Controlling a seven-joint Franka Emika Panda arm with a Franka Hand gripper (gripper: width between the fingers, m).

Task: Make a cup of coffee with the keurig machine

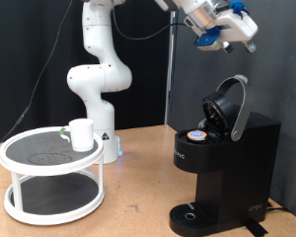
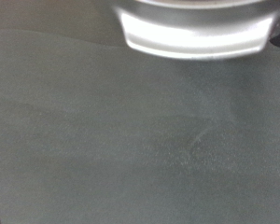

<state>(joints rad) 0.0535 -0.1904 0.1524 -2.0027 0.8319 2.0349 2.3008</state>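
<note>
The black keurig machine [image 1: 225, 163] stands at the exterior view's right with its domed lid [image 1: 230, 107] raised open. A small coffee pod with a coloured top [image 1: 196, 136] sits in its brew chamber. The plain white cup [image 1: 82, 134] stands on the top tier of a round white shelf at the exterior view's left. My gripper [image 1: 223, 32] is high above the machine at the exterior view's top right, well apart from the lid. Its fingers are open and empty. The wrist view shows only a blurred grey surface and a bright strip [image 2: 196, 35].
The white two-tier round shelf [image 1: 51, 170] has dark mesh tiers and stands on the wooden table [image 1: 138, 212]. The robot's white base [image 1: 97, 89] stands behind it. A black curtain forms the backdrop.
</note>
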